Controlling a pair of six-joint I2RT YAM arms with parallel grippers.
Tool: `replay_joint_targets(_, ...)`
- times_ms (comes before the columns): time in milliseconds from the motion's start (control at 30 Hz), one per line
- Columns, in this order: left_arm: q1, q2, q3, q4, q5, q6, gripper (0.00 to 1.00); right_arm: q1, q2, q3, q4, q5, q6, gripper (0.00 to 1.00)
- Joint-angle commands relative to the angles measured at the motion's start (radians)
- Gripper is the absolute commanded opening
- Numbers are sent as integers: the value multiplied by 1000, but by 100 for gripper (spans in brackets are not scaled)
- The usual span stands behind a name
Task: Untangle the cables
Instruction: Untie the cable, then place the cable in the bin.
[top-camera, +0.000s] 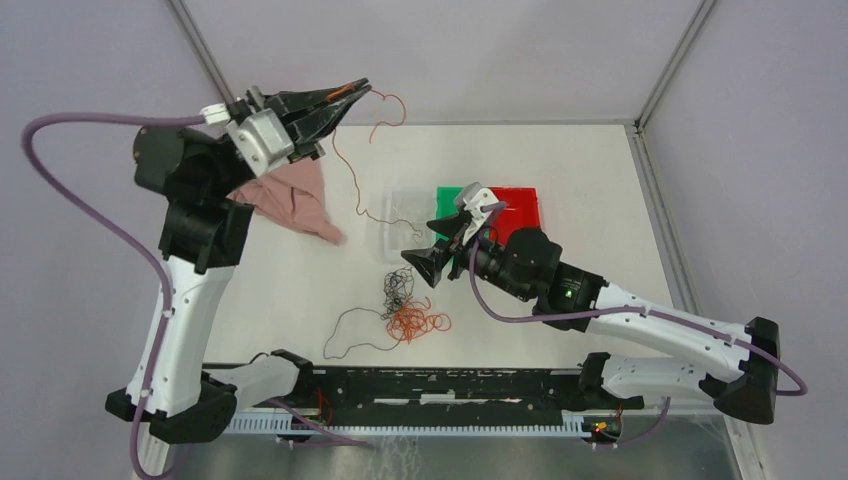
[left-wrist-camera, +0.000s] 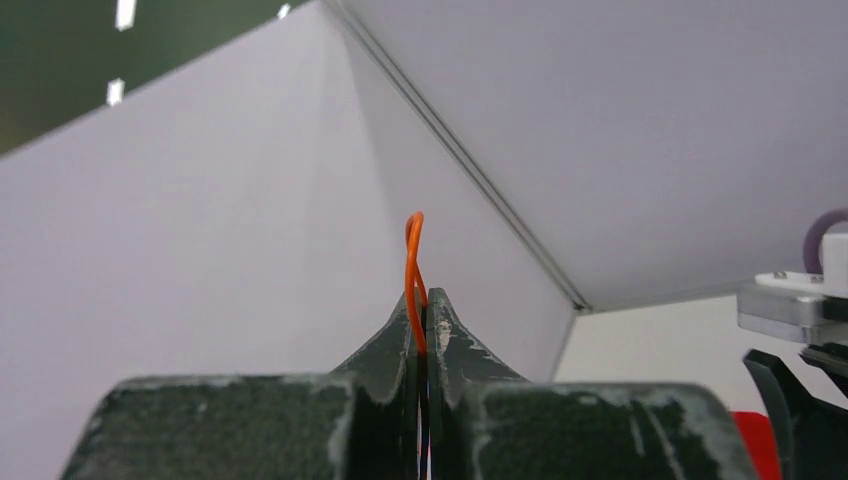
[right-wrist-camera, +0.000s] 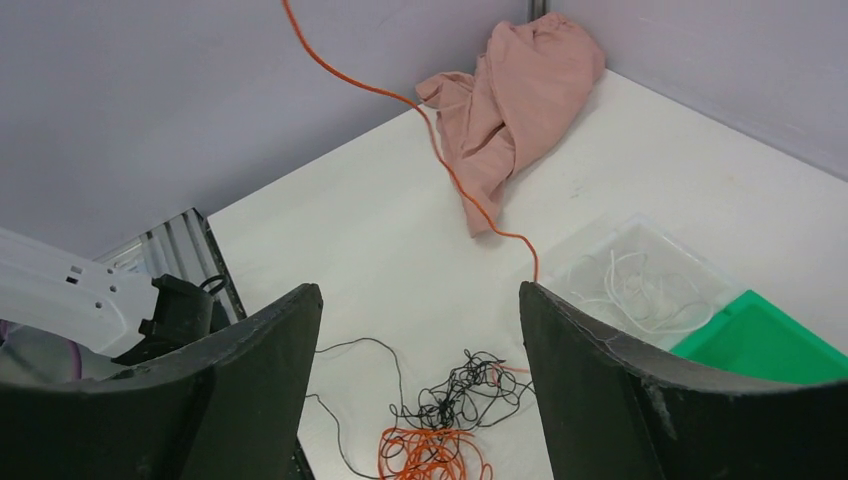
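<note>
While the left gripper (top-camera: 352, 92) is raised high towards the far-left corner of the enclosure, its jaws press together on an orange strand (top-camera: 334, 150). In the left wrist view a short loop of that strand (left-wrist-camera: 412, 250) stands up beyond the pinched tips of the gripper (left-wrist-camera: 425, 305). From the grip the strand hangs in a loose curve past a pink cloth (top-camera: 295, 198). It reaches down across the left edge of a clear bin (top-camera: 388, 200) at the middle of the table (top-camera: 300, 290).

The right wrist view shows the same strand (right-wrist-camera: 440, 150) crossing in front of the cloth (right-wrist-camera: 520, 90). It reaches the edge of the clear bin (right-wrist-camera: 585, 262), inside which lie whitish wires (right-wrist-camera: 630, 285).

The remaining cables (top-camera: 405, 308) rest on the table, nearer the arm bases than the clear bin:
- a dark knot of black wire on the far side;
- a coil of orange loops touching it on the near side;
- one thin black strand trailing off in a wide loop to the left.

The right gripper (top-camera: 432, 246) is poised above the table between the clear bin and this wad, its jaws spread wide with nothing between them. In its own camera view, the wad (right-wrist-camera: 455, 400) lies below the gap between the gripper's (right-wrist-camera: 418, 292) fingers.

A green bin (top-camera: 452, 197) and a red bin (top-camera: 520, 205) stand side by side just right of the clear bin. The green bin (right-wrist-camera: 770, 340) touches the clear one.
</note>
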Motion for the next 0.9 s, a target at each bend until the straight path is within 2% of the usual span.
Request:
replay_joint_targets(0,-15,25,-30,-17,43,-141,3,-5,8,78,-22,52,-66,79)
replay_joint_targets(333,-112,136,88,-65,21,-100,3,-29,250,282,-4,34,-149,77)
replay_joint_targets(400,-121,142,97,-65,19,-101,3,-33,292,329,-32,58,-170,70)
replay_joint_targets(500,-130,142,104,-66,20,-99,3,-49,301,320,-16,119,-179,52)
replay_joint_targets(567,-135,145,112,-68,20,-100,3,-74,286,291,16,110,-144,48)
replay_joint_targets(733,-143,151,120,-67,17,-88,3,-96,252,240,47,-61,-125,69)
replay_joint_targets(867,-151,157,132,-74,14,-79,3,-97,216,177,51,-100,-139,74)
